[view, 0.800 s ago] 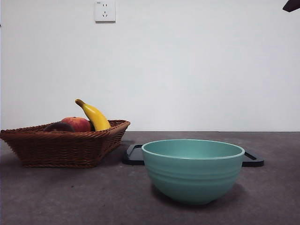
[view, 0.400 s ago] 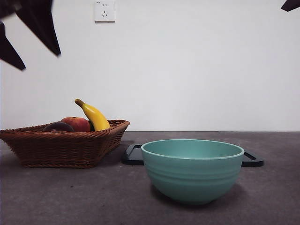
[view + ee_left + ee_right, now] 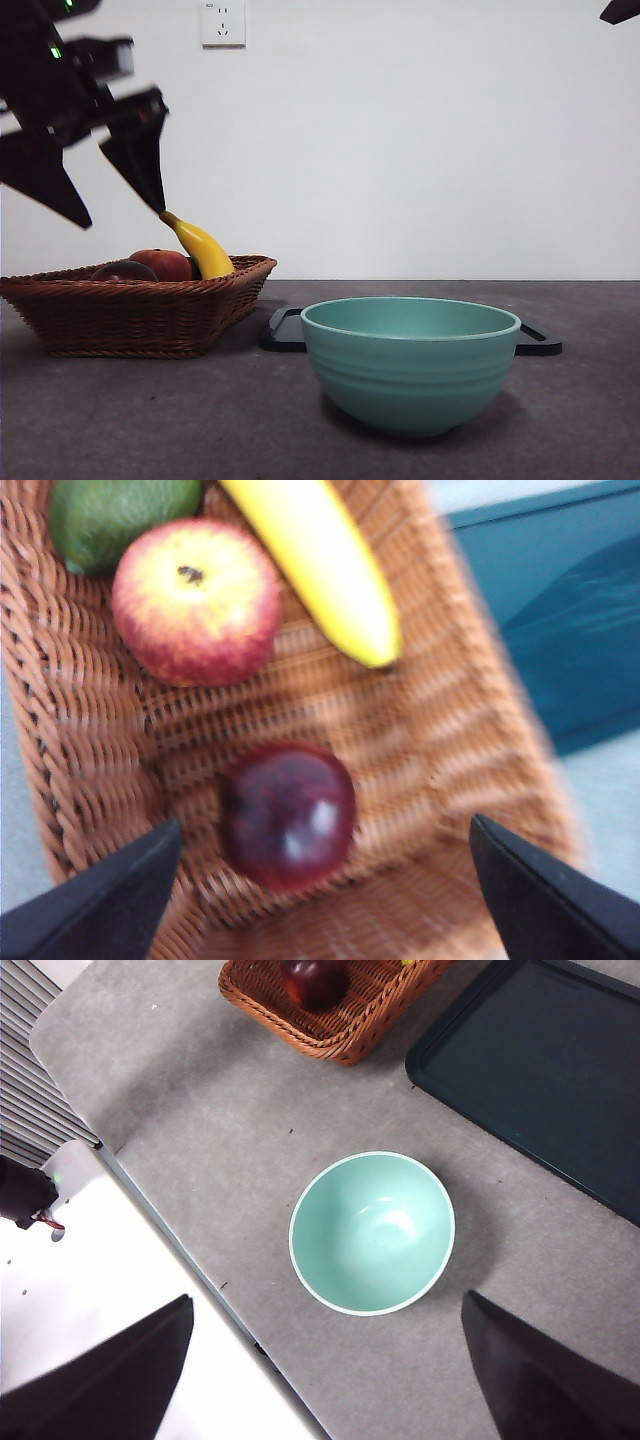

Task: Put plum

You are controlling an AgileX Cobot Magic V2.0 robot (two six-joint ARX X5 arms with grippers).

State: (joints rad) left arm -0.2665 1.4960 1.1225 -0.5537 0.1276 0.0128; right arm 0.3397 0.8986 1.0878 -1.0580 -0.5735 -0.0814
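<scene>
Now our left gripper (image 3: 110, 205) hangs above the basket (image 3: 120, 315) with jaws spread wide and empty; the plum (image 3: 288, 815) lies in the basket between them, so we should come straight down to straddle it, staying clear of the apple (image 3: 195, 600), the banana (image 3: 315, 565) and the wicker wall. Our right gripper (image 3: 325, 1380) waits high over the bowl (image 3: 372, 1232), also open and empty. We work on a grey table (image 3: 580, 420) with a dark tray (image 3: 545, 1070), before a white wall with a socket (image 3: 223, 22).
</scene>
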